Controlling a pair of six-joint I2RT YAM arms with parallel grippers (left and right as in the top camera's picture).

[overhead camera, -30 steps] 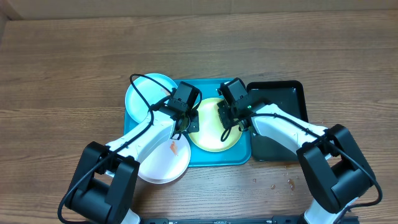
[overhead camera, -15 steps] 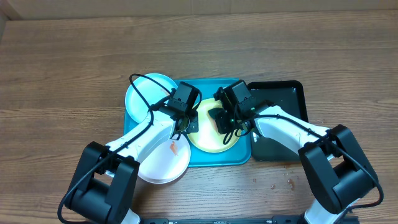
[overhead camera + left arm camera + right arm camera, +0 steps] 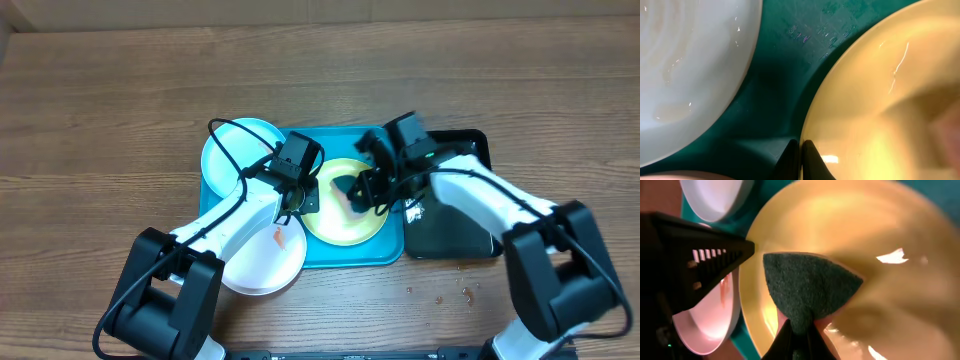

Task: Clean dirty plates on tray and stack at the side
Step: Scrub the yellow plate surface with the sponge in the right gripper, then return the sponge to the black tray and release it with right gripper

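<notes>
The yellow-green plate [image 3: 345,222] lies in the turquoise tray [image 3: 330,255]. My left gripper [image 3: 306,196] is shut on the plate's left rim, with the jaws closed on the edge in the left wrist view [image 3: 801,150]. My right gripper [image 3: 800,337] is shut on a dark green scrub pad [image 3: 349,188], held over the yellow-green plate [image 3: 865,240]. The pad [image 3: 807,287] fills the middle of the right wrist view. The light blue plate [image 3: 232,155] sits at the tray's far left corner. The white plate [image 3: 258,262], with an orange smear, overlaps the tray's near left corner.
A glossy black tray [image 3: 455,215] lies right of the turquoise tray, under my right arm. Small crumbs [image 3: 440,296] dot the wooden table in front of it. The left arm's cable loops over the light blue plate.
My right wrist has swung back to the right, toward the black tray, and the scrub pad now shows over the plate's middle. The left gripper has kept its hold on the rim.
</notes>
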